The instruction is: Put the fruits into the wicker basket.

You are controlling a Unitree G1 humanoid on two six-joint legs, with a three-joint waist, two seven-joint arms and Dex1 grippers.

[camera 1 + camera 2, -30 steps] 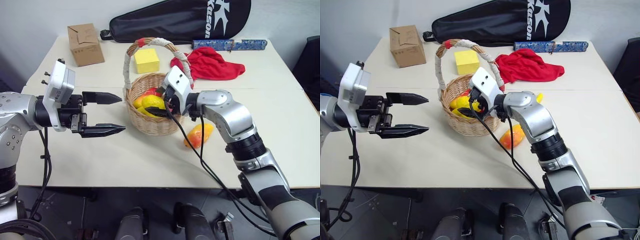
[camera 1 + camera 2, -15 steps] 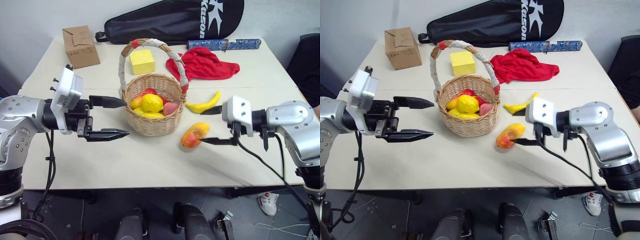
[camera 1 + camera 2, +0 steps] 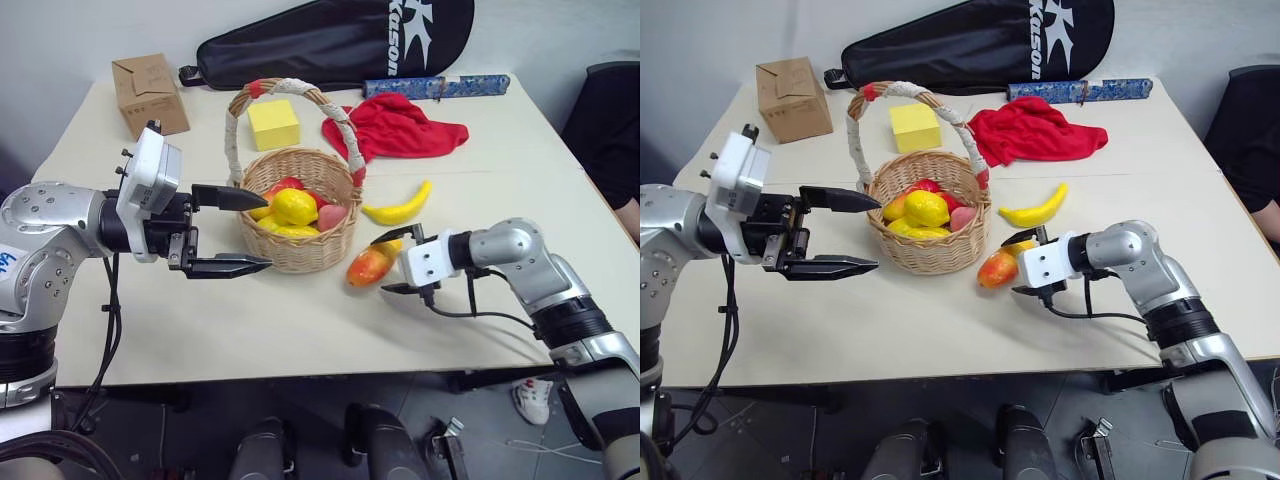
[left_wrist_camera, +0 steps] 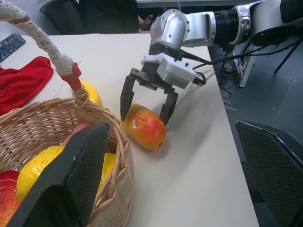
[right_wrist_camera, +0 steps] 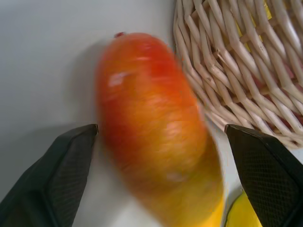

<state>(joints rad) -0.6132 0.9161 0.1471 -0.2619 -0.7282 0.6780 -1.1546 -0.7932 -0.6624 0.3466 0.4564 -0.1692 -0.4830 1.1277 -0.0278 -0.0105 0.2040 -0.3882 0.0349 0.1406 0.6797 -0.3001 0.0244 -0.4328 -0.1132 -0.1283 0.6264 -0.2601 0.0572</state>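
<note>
Mango: the orange-red mango (image 3: 368, 266) lies on the table (image 3: 300, 330) just beside the wicker basket (image 3: 300, 250), on the basket's right side.
My right gripper: my right gripper (image 3: 394, 264) sits low over the table at the mango's far end from the basket, fingers spread wide, one black finger (image 5: 52, 175) on each side of the fruit. In the wrist view the mango lies between the two fingers, and I cannot tell whether either pad touches it.
My left gripper: my left gripper (image 3: 246, 230) hangs at the basket's left side, fingers apart and empty, one tip (image 3: 250, 197) at the rim and the other lower, beside the woven wall.
Banana: the banana (image 3: 398, 208) lies on the table to the right of the basket, apart from the mango.
Lemon: a bumpy yellow lemon (image 3: 295, 206) rests inside the basket with other fruit.
Writing: the black bag (image 3: 330, 40) at the table's far edge carries white letters, only partly readable, ending in "ason".
</note>
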